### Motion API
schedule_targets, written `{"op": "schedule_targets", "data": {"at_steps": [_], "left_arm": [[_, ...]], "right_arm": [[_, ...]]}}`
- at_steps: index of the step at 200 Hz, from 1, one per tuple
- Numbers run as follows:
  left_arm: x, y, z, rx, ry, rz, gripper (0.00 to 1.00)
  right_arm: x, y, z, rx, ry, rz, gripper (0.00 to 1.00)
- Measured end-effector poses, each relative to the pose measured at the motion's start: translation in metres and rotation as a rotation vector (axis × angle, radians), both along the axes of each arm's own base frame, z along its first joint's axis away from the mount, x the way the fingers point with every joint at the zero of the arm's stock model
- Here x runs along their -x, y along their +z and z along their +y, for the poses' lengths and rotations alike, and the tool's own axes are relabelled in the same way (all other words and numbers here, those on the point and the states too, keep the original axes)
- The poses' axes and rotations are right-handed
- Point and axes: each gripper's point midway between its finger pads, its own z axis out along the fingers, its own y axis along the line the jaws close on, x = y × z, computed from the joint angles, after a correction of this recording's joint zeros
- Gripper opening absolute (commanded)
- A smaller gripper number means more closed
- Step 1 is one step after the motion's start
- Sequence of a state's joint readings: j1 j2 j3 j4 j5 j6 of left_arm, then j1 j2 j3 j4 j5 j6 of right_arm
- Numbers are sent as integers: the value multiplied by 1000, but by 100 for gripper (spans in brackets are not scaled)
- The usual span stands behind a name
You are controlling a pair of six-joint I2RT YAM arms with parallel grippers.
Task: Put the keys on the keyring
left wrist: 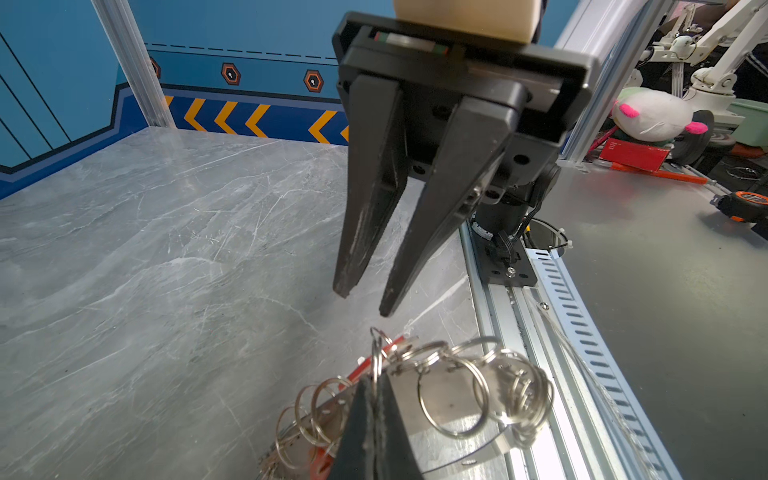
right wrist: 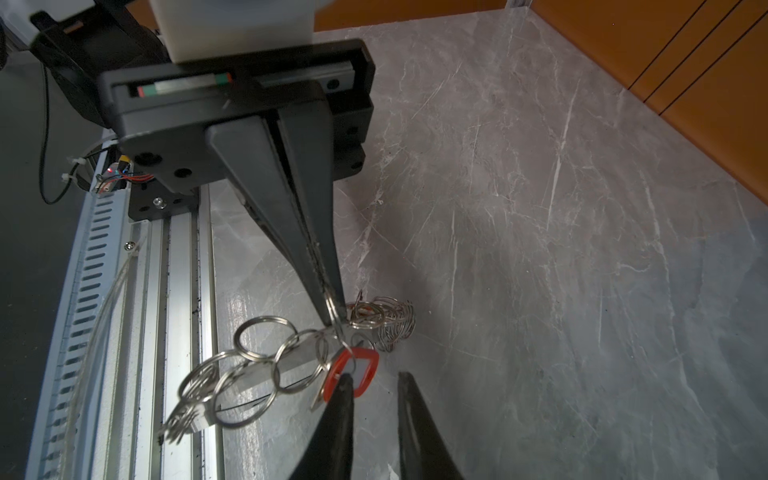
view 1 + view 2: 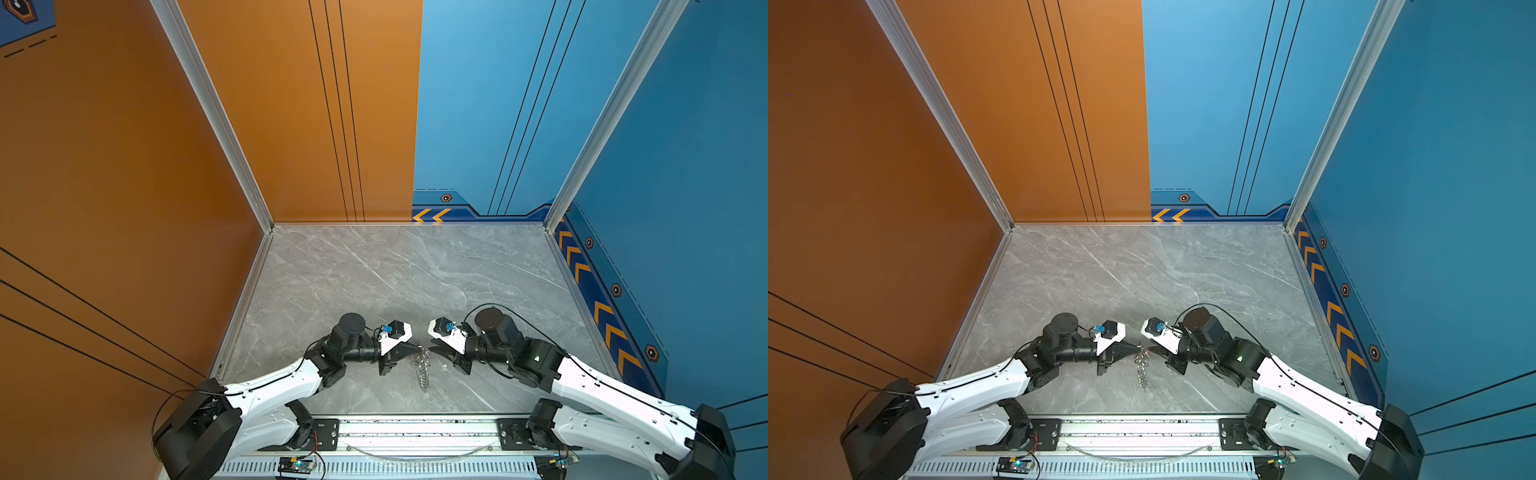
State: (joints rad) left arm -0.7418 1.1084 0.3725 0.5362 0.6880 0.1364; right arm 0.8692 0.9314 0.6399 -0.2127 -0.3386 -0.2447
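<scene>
Front edge of the table [image 3: 374,282] first: a metal rail [image 3: 415,432] carries both arm bases. Just past it, about midway along that edge, I see the keyring [image 3: 420,368], a string of silver split rings on a flat band. It runs from near the front edge up to my left end effector [image 3: 415,346]. I can't tell if its low end touches the table.

In the right wrist view the left end effector [image 2: 334,309] is pressed together, pinching one split ring at the top of the keyring [image 2: 270,374]. A key [image 2: 365,356] with a red tag hangs off a ring right below that pinch.

My right end effector [image 3: 432,347] faces the left one, tips close. Its fingers are spread with a clear gap. One fingertip [image 2: 345,384] sits at the red tag, touching or just in front, I can't tell.

More red shows among the rings in the left wrist view, too cluttered to call.

Beyond the arms the grey marble table runs to the orange wall [image 3: 291,124] and the blue wall [image 3: 478,104].
</scene>
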Motion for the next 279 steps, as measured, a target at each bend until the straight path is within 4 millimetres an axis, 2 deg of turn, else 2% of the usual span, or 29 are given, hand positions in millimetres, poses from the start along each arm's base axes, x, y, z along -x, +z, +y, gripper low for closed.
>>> {"op": "schedule_targets", "data": {"at_steps": [42, 63, 83, 102, 128, 160, 218, 279], "left_arm": [[-1, 3, 0, 16, 3, -4, 0], [0, 3, 0, 18, 2, -3, 0], [1, -4, 3, 12, 6, 8, 0], [1, -8, 5, 16, 15, 18, 0], [1, -7, 7, 30, 24, 27, 0], [-3, 5, 7, 76, 25, -3, 0], [1, 7, 4, 92, -8, -3, 0], [6, 3, 3, 89, -41, 15, 0]], "right_arm": [[4, 2, 10, -59, 27, 38, 19], [2, -3, 12, -58, 18, 55, 11], [0, -10, 14, -45, 11, 71, 9], [0, -15, 16, -47, 10, 79, 11], [1, -21, 17, -63, 5, 85, 19], [4, -32, 11, -56, -11, 111, 23], [-5, 3, -2, -158, -49, 41, 25], [3, 9, 6, -195, 23, 59, 25]]}}
